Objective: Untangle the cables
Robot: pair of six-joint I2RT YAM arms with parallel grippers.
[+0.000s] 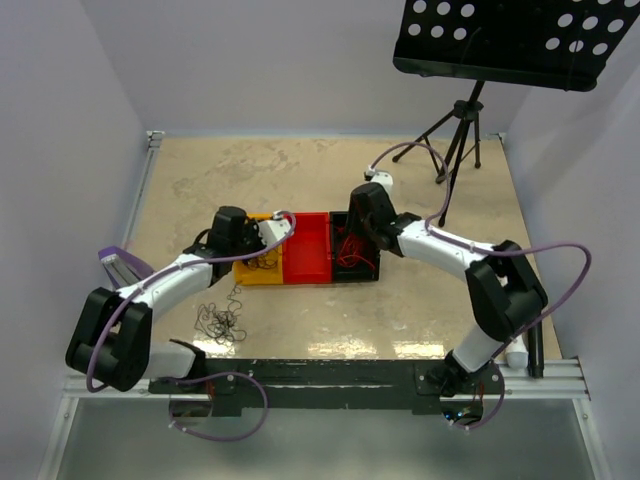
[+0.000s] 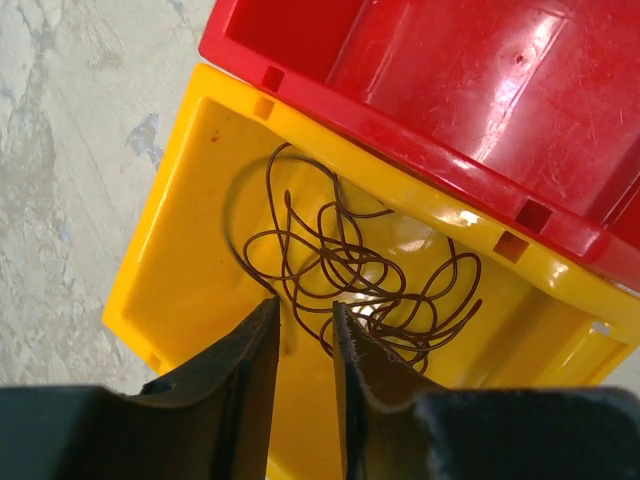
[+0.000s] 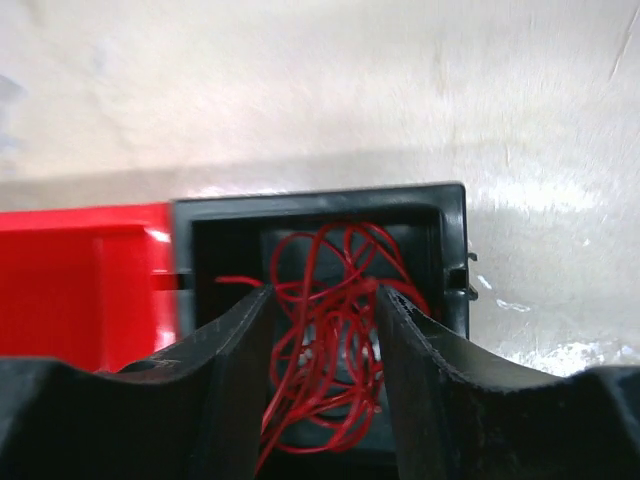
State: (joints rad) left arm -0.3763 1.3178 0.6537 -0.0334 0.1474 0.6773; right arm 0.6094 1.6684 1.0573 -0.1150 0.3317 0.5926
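A loose bunch of dark brown cables (image 2: 360,275) lies in a yellow bin (image 2: 190,250). My left gripper (image 2: 304,308) hangs just above that bin with its jaws a little apart and nothing between them. In the top view it (image 1: 258,246) is over the yellow bin (image 1: 262,272). Red cables (image 3: 335,320) lie in a black bin (image 3: 320,205). My right gripper (image 3: 322,292) is open right above them, and they show in the gap between its fingers. In the top view it (image 1: 354,240) is over the black bin (image 1: 360,270). A tangle of dark cables (image 1: 220,320) lies on the table near the left arm.
A red bin (image 1: 310,250) stands between the yellow and black bins, touching both. A black music stand (image 1: 515,40) on a tripod (image 1: 455,140) stands at the back right. White walls close in the table on the left, back and right.
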